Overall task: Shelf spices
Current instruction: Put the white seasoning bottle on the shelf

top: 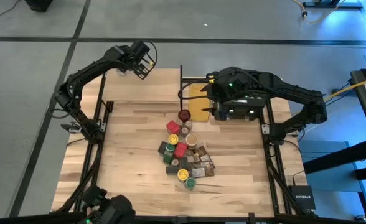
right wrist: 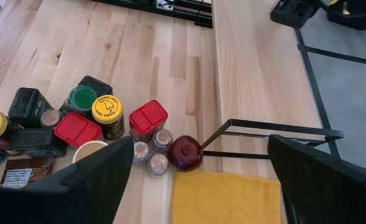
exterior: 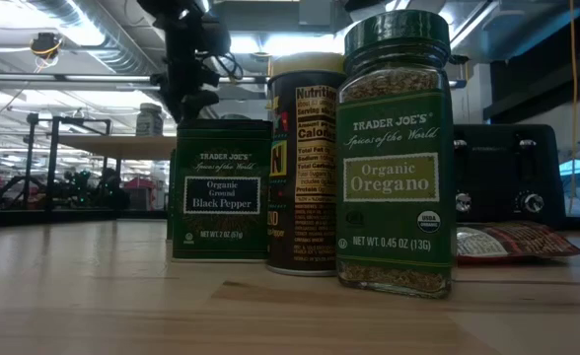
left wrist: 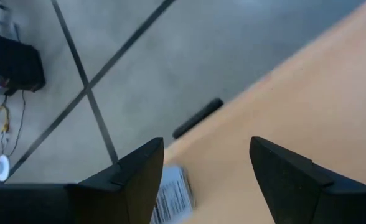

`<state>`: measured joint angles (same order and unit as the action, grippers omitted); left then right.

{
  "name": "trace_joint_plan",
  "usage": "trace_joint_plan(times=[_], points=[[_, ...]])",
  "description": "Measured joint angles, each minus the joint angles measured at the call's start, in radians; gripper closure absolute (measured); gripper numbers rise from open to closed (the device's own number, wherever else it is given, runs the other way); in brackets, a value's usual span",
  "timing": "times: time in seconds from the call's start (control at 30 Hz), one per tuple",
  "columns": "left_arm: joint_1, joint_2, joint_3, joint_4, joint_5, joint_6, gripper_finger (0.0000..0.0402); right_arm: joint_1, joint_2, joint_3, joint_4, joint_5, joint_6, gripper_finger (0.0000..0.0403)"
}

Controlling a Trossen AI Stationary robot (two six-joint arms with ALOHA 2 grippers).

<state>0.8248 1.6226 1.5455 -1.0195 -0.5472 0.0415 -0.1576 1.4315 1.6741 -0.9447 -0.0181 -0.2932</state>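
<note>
The left gripper [top: 143,64], open above the far-left end of the shelf [top: 161,87], seems just placing a labelled item, while the right gripper [top: 215,104] (open, empty) must descend to the spices [top: 186,155] clustered mid-table.

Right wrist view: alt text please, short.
Open right gripper hovers above a cluster of spices on the wooden tabletop; a dark red knob-like object sits beside a yellow board and the shelf.
</note>
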Motion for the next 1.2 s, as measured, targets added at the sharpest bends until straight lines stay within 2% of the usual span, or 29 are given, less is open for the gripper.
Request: trace_joint_plan(times=[0.3,0.63,0.8,1.03,1.2], points=[[0.075,0.012,-0.001,-0.018,-0.001,0.044,0.0169,0.000,0.000,0.000,-0.008,0.000,0.000,0.0027],[0.081,0.011,-0.001,-0.044,-0.005,0.034,0.0169,0.000,0.000,0.000,-0.008,0.000,0.000,0.0027],[0.074,0.011,-0.001,-0.003,-0.007,0.041,0.0169,0.000,0.000,0.000,-0.002,0.000,0.000,0.0027],[0.077,0.011,-0.001,0.085,-0.110,0.068,0.0169,0.000,0.000,0.000,-0.001,0.000,0.000,0.0027],[0.113,0.013,-0.001,0.081,-0.108,0.068,0.0169,0.000,-0.001,0.000,0.000,0.000,0.000,0.0027]])
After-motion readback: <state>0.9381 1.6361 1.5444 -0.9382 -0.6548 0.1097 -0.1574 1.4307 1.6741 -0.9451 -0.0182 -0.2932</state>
